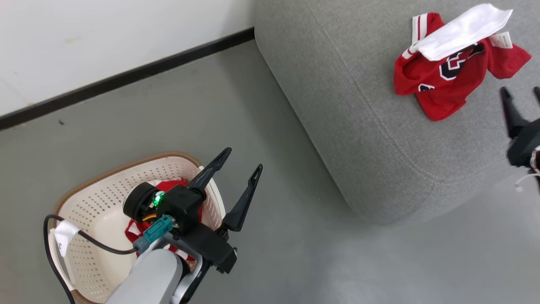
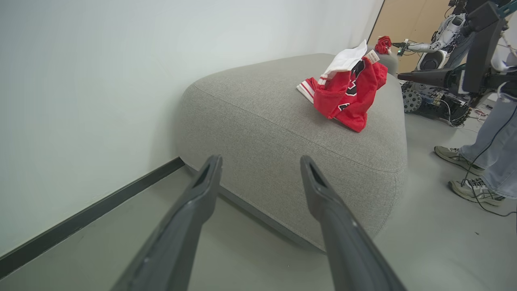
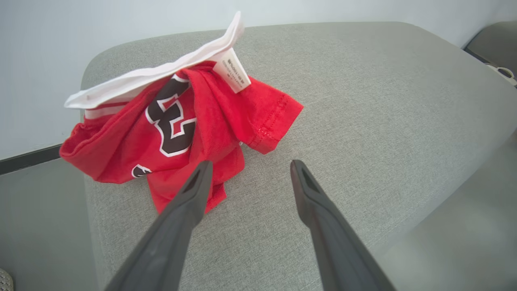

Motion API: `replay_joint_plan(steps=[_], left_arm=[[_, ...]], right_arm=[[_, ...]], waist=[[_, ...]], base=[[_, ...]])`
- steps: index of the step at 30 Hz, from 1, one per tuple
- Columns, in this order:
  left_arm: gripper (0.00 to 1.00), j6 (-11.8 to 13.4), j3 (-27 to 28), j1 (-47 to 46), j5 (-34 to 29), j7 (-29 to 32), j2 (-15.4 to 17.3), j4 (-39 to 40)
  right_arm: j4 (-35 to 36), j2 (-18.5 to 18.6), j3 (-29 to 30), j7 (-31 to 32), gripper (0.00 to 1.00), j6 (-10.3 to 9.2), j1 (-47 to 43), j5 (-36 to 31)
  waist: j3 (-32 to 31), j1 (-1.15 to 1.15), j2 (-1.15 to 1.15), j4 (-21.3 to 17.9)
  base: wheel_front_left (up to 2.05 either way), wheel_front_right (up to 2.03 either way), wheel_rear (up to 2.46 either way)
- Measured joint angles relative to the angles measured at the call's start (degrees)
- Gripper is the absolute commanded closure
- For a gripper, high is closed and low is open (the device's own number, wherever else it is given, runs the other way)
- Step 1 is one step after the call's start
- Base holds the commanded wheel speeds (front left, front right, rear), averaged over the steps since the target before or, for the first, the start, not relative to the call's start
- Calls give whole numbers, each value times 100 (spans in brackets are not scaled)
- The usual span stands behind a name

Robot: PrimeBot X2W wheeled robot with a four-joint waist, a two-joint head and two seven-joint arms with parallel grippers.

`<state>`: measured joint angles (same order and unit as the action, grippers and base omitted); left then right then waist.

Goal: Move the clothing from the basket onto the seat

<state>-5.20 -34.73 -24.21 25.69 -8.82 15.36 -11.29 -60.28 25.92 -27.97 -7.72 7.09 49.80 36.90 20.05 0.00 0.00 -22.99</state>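
One red garment with black lettering [image 1: 447,80] lies crumpled on the grey seat [image 1: 350,105], a white panel folded over its top; it also shows on the seat [image 2: 282,117] as the red garment [image 2: 347,95] and close up as the garment [image 3: 177,125]. My right gripper [image 1: 521,90] hovers open just right of it, empty, fingers over the seat [image 3: 363,101]. A second red garment [image 1: 139,230] lies in the cream basket [image 1: 97,198], mostly hidden by my left arm. My left gripper [image 1: 245,158] is open above the basket's right rim, empty.
Grey floor [image 1: 274,236] runs between basket and seat, with a white wall and black baseboard [image 1: 126,80] behind. A person's legs and shoes [image 2: 472,169] stand to the right of the seat, beside another wheeled robot [image 2: 436,97]. A black cable [image 1: 55,245] loops over the basket.
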Motion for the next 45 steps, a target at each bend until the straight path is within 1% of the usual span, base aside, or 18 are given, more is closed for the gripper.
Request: replay_joint_plan(steps=[2, 4, 9, 16, 21, 27, 28, 29, 31, 37, 42, 43, 45], left_arm=[[0, 26, 45, 12, 31, -49, -56, -63], [0, 66, 89, 11, 83, -121, -105, -97], [0, 79, 176, 30, 202, -197, -121, -245], [0, 255, 348, 135, 307, -291, -287, -322], [0, 305, 464, 155, 349, -346, -285, -386], [0, 421, 606, 335, 402, -397, -288, -444], [0, 430, 644, 355, 419, -398, -281, -453], [0, 430, 644, 355, 419, -398, -281, -453], [0, 477, 704, 357, 500, -399, -277, -468], [0, 575, 802, 371, 516, -442, -275, -472], [0, 633, 872, 510, 566, -448, -288, -572], [0, 658, 883, 540, 578, -448, -293, -592], [0, 679, 894, 605, 586, -448, -293, -630]], right_arm=[[133, 191, -22, -147, 0, 0, -69, 25], [277, 271, -49, -322, 0, 0, -179, 26], [652, 190, -14, -534, 0, 0, -561, 146], [1214, 274, 165, -650, 0, 0, -1201, 250], [1851, 286, 305, -656, 0, -7, -1595, 250], [3051, 367, 541, -656, 0, -210, -2123, 169], [3254, 382, 583, -656, 0, -213, -2188, 159], [3254, 382, 583, -656, 0, -213, -2188, 159], [3618, 419, 647, -656, 0, -224, -2345, 85], [4532, 483, 932, -658, 0, -490, -2844, -78], [5021, 455, 1195, -657, 0, -665, -3332, -96], [5088, 436, 1239, -658, 0, -669, -3444, -79], [5219, 363, 1279, -657, 0, -754, -3667, -60]], waist=[[-99, 0, 0, 32], [-197, 0, 0, 73], [-442, 0, 0, 189], [-733, -1, 0, 435], [-906, -1, 0, 677], [-1124, -1, 0, 1037], [-1151, 0, 0, 1086], [-1151, 0, 0, 1086], [-1201, 0, 0, 1187], [-1318, 0, 0, 1490], [-1415, 0, 0, 1734], [-1434, 0, 0, 1783], [-1471, 0, 0, 1883]], base=[[0, 0, 0], [0, 0, 0], [0, 0, 0], [0, 0, 0], [0, 0, 0], [0, 0, 0], [0, 0, 0], [0, 0, 0], [0, 0, 0], [0, 0, 0], [0, 0, 0], [0, 0, 0], [0, 0, 0]])
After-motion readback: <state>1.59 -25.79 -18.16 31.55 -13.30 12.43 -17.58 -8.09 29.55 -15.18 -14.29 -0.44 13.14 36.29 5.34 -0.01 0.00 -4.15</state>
